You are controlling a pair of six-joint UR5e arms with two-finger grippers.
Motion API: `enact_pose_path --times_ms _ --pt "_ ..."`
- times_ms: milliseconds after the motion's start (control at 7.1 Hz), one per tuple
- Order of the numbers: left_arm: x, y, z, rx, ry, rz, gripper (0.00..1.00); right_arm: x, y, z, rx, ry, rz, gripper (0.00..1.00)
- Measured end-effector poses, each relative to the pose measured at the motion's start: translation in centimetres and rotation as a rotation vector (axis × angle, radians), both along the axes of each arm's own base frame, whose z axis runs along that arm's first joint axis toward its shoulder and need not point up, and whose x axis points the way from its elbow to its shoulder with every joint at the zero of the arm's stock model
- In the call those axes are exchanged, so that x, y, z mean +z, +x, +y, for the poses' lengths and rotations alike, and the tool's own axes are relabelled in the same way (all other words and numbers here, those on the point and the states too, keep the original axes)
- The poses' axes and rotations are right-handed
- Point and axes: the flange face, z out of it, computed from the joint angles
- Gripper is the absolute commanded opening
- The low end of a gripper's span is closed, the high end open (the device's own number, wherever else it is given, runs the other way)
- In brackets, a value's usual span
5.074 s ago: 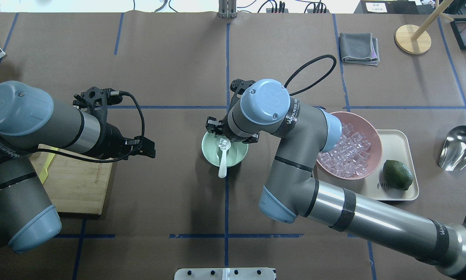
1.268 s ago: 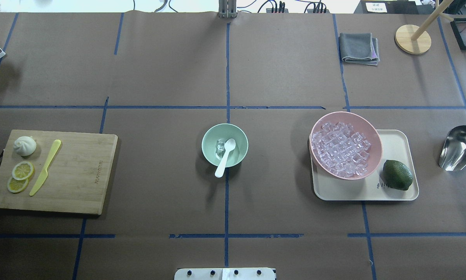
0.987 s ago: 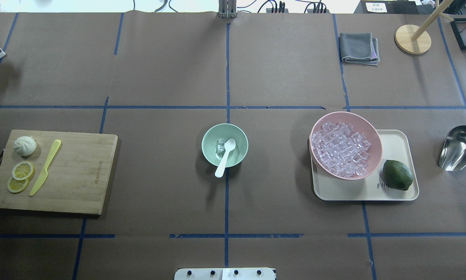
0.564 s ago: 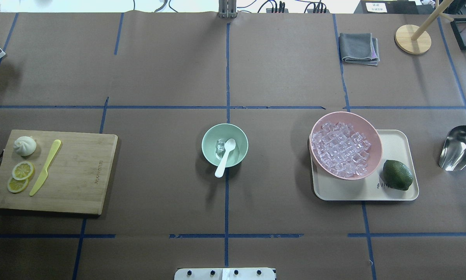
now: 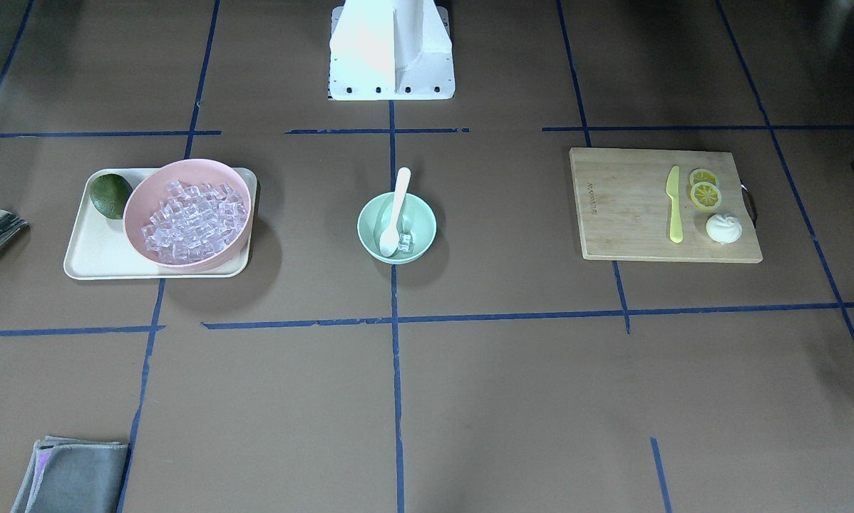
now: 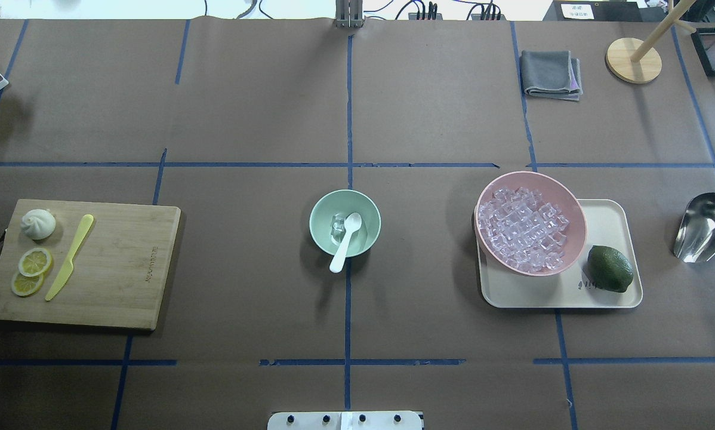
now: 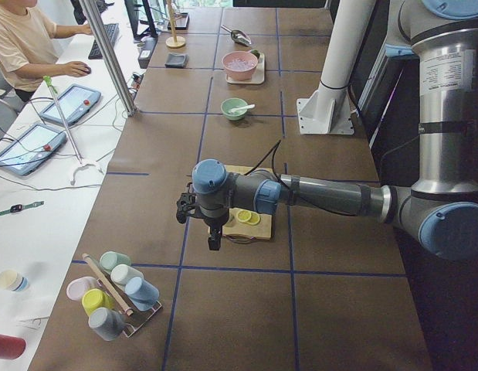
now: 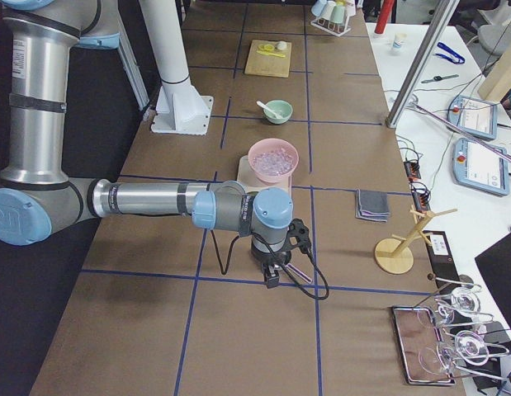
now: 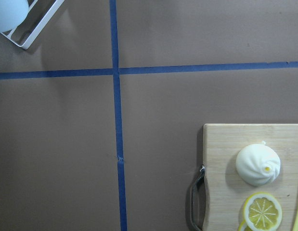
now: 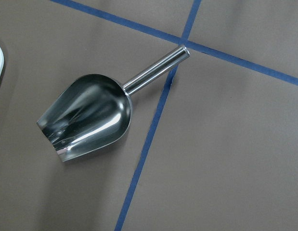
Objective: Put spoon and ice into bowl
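- At the worktop (image 6: pixel 244 107) centre: bowl (image 6: pixel 370 230), upright.
- Inside it: spoon (image 6: pixel 345 242), head down near the middle, handle leaning on the rim at 7 o'clock and jutting out past it.
- Long axis of the spoon, read on the overhead view: from 1 to 7 o'clock, head at the 1 o'clock end.
- Just beside the head, on its 9 o'clock side and also in the bowl: one cube of ice (image 6: pixel 337 225); touching the head or not, cannot tell.
- At 3 o'clock from the bowl, well apart: pink bowl (image 6: pixel 536 178) heaped with more cubes (image 6: pixel 524 230), on a tray (image 6: pixel 608 215), with an avocado (image 6: pixel 610 269) at its 4 o'clock.
- Past the tray at 3 o'clock: scoop (image 6: pixel 705 227), handle toward 1 o'clock.
- At 9 o'clock from the bowl, well apart: board (image 6: pixel 119 269) with a knife (image 6: pixel 70 257).
- Left fingers (image 7: pixel 214 243): pointing down off the board's 9 o'clock end, seen from the side only; cannot tell how far open; holding nothing.
- Right fingers (image 8: pixel 272 278): pointing down near the scoop; likewise cannot tell how far open; holding nothing.
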Motion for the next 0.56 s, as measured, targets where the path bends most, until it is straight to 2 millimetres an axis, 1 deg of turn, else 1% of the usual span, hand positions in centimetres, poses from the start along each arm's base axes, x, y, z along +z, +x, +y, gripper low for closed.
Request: enact_pose_path --times_ms 282,564 --pt "1.34 -0.29 -0.52 0.041 0.019 -0.006 1.0 -0.13 0.13 -0.48 -0.002 0.008 0.005 0.99" --pt "1.42 -0.56 -0.76 0.045 0.006 -0.01 1.0 -0.03 0.24 -0.44 -0.002 0.007 0.006 0.99"
